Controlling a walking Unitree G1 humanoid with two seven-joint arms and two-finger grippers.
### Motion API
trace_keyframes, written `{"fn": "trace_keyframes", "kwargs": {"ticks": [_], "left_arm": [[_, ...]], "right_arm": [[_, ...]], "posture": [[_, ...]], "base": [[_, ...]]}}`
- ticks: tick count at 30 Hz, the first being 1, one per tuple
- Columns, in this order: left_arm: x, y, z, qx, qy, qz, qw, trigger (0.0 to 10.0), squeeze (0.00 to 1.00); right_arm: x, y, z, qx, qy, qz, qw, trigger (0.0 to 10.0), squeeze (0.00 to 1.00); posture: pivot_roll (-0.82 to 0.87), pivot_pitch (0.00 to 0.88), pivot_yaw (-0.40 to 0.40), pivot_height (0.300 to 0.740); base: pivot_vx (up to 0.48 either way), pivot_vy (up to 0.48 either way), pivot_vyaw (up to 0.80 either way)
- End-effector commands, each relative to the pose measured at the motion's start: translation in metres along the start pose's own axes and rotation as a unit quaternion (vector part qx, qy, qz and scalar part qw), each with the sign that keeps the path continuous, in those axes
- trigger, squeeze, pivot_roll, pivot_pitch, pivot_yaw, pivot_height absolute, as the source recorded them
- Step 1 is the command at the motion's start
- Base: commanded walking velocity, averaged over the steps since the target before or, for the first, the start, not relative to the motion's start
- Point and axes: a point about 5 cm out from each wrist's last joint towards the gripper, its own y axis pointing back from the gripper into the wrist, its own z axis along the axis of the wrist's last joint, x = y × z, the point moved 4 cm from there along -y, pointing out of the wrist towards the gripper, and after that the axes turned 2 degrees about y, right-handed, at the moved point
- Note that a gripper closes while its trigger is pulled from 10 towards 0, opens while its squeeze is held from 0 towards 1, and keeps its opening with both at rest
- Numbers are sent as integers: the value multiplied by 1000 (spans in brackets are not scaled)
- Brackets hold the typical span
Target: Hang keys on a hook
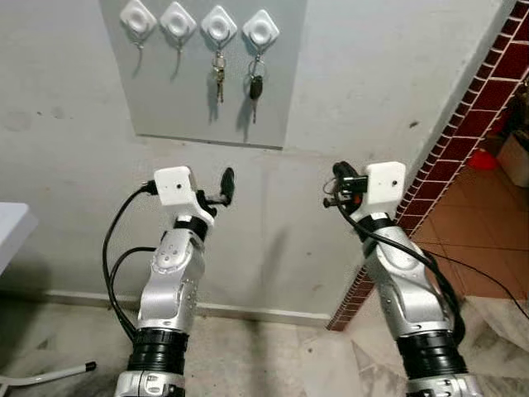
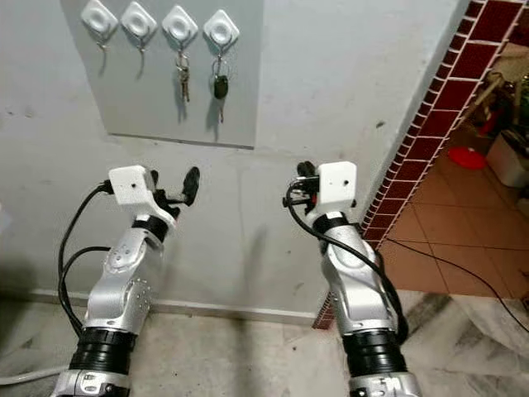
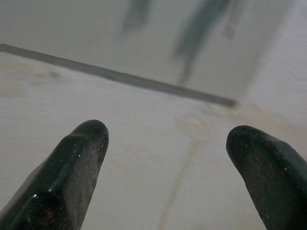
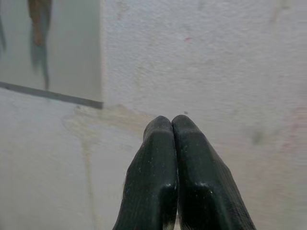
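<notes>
Two sets of keys hang on a row of four white hooks at the top of a grey panel (image 1: 165,91) on the wall: a plain bunch of keys (image 1: 219,76) on the third hook (image 1: 219,25) counted from the robot's left, and a black-headed car key (image 1: 255,86) on the fourth hook (image 1: 260,30), just beside it. The first hook (image 1: 137,16) and second hook (image 1: 178,21) carry nothing. Below the panel, both arms are raised toward the wall (image 1: 372,74) without touching it. The left gripper (image 3: 165,143) sits under the panel's lower edge, its two black fingers spread wide apart with nothing between them; its wrist view looks up at the panel's lower edge and blurred hanging shapes above. The right gripper (image 4: 171,125) is lower right of the panel, its fingers pressed together tip to tip, empty; its wrist view shows the panel's corner and the plain plaster. To the robot's right the wall ends at a corner of dark red brick tiles (image 1: 488,91), beyond which lies a terracotta tiled floor (image 1: 488,240). A white table edge (image 1: 12,223) shows at far left.
</notes>
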Motion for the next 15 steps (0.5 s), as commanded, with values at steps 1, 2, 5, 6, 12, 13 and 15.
{"fn": "trace_keyframes", "kwargs": {"ticks": [1,2,5,6,12,13,15], "left_arm": [[-2,2,3,-1,-14,-14,1000,10000,0],[-1,4,2,5,-25,-22,999,10000,0],[1,4,2,8,-32,-27,999,10000,0],[2,4,3,8,-35,-28,999,10000,0],[3,7,0,19,-57,-47,997,10000,0],[5,7,1,19,-58,-46,997,10000,0],[9,7,3,16,-59,-41,997,10000,0]], "right_arm": [[-3,2,-1,0,7,3,1000,10000,0],[-6,4,-2,4,18,10,1000,10000,0],[-8,4,-2,4,32,21,999,10000,0],[-8,4,-1,3,40,28,999,10000,0],[-9,7,-4,4,48,45,998,10000,0],[-10,8,-3,2,52,48,997,10000,0],[-12,8,-3,1,58,49,997,10000,0]], "posture": [[-10,0,-39,740],[-12,0,-37,740],[-15,0,-35,740],[-15,0,-37,740],[-11,0,-39,740],[-11,0,-39,740],[-12,0,-37,740]], "base": [[0,0,-719],[0,0,-719],[0,0,-723],[0,0,-725],[0,0,-667],[0,0,0],[0,0,0]]}}
